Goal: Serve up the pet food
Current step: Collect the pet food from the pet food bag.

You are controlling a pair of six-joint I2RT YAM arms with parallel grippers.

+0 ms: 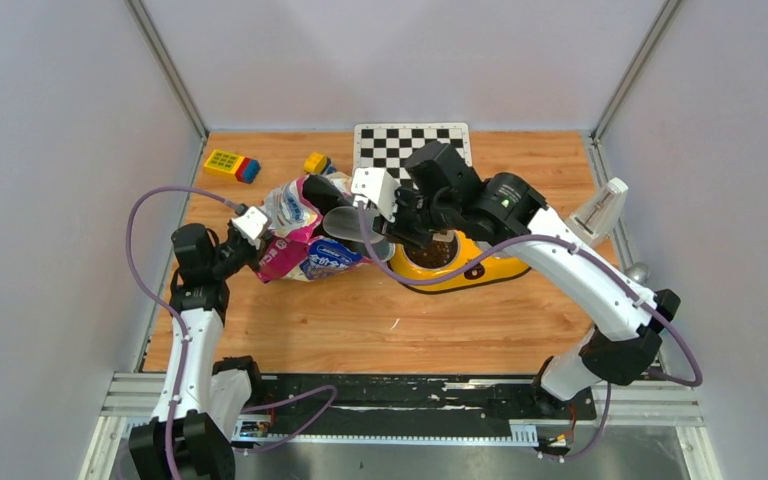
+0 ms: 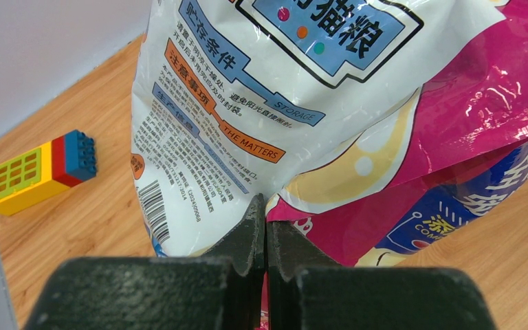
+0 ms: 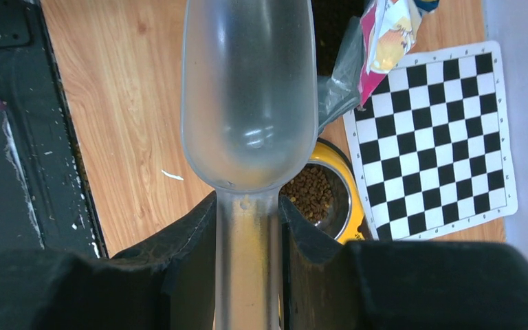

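Note:
The glossy pink, white and blue cat food bag (image 1: 305,235) lies on the wooden table with its open mouth toward the bowl. My left gripper (image 1: 263,247) is shut on the bag's edge, seen close in the left wrist view (image 2: 266,213) against the bag (image 2: 282,103). My right gripper (image 1: 400,215) is shut on the handle of a translucent scoop (image 1: 348,220). In the right wrist view the scoop (image 3: 247,89) looks empty, between the fingers of the right gripper (image 3: 247,206). Brown kibble (image 3: 309,192) fills a steel cup of the yellow bowl (image 3: 349,223), below and beside the scoop.
A checkerboard mat (image 1: 410,140) lies at the back behind the yellow bowl (image 1: 495,268). Toy blocks (image 1: 232,165) and a small yellow-blue block (image 1: 317,162) sit at the back left. A white object (image 1: 600,210) and a grey thing with a rounded end stand by the right wall.

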